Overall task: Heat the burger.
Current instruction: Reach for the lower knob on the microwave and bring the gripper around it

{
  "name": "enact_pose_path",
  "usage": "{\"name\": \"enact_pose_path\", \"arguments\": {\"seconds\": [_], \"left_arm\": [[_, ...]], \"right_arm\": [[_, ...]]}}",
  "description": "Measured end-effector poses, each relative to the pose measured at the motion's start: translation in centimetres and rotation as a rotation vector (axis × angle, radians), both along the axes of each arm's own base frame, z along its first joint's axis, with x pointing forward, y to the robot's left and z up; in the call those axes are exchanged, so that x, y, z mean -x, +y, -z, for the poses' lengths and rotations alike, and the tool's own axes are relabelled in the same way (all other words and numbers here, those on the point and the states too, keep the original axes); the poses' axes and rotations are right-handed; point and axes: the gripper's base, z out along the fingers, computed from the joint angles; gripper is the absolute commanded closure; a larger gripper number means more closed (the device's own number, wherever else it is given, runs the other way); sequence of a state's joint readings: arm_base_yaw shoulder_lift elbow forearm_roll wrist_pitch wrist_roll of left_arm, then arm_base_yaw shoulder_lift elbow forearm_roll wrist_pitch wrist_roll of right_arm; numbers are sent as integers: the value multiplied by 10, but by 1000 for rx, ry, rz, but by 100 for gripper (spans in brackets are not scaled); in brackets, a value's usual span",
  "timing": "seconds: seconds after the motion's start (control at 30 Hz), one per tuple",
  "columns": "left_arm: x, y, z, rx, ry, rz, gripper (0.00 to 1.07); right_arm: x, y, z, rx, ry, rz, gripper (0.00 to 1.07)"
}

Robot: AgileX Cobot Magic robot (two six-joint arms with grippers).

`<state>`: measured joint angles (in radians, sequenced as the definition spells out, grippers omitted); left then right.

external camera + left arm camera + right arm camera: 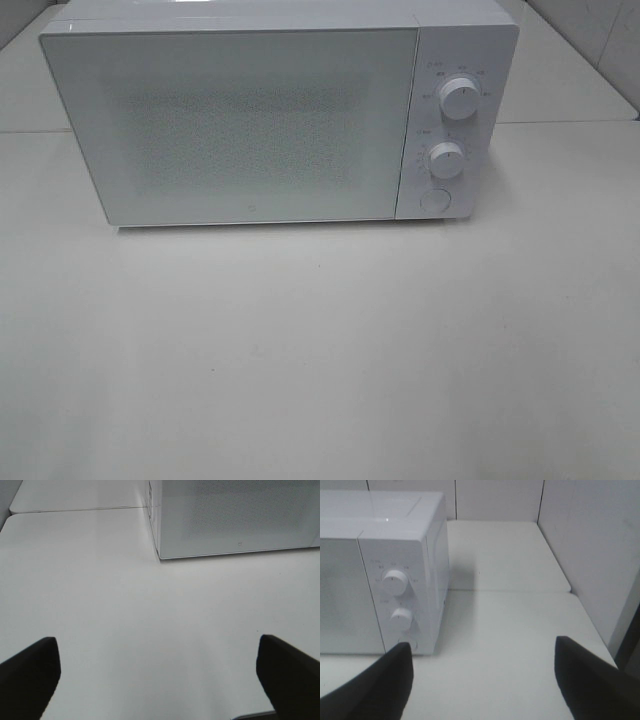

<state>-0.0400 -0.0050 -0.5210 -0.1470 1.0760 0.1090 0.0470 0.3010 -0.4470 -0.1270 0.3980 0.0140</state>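
The burger is out of view in every frame. A white microwave (260, 110) stands at the back of the white table with its door shut; it also shows as the microwave (235, 517) in the left wrist view and the microwave (380, 575) in the right wrist view. My left gripper (157, 680) is open over bare table, short of the microwave's front left corner. My right gripper (482, 680) is open too, near the microwave's right front corner, with nothing between its fingers. Neither gripper appears in the exterior high view.
The microwave's panel carries two round knobs (459, 98) (446, 158) and a round button (435, 199) below them. A white wall (590, 550) rises close on the right side of the table. A seam (570, 122) crosses the table behind the microwave.
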Motion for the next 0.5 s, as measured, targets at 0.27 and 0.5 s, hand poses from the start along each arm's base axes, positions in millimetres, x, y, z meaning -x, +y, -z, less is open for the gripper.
{"name": "enact_pose_path", "arguments": {"seconds": [0.27, 0.5], "left_arm": [[0, 0, 0, 0, 0, 0, 4], [0, 0, 0, 0, 0, 0, 4]], "right_arm": [[-37, 6, 20, -1, -73, -44, 31], [-61, 11, 43, -46, -119, -80, 31]]}}
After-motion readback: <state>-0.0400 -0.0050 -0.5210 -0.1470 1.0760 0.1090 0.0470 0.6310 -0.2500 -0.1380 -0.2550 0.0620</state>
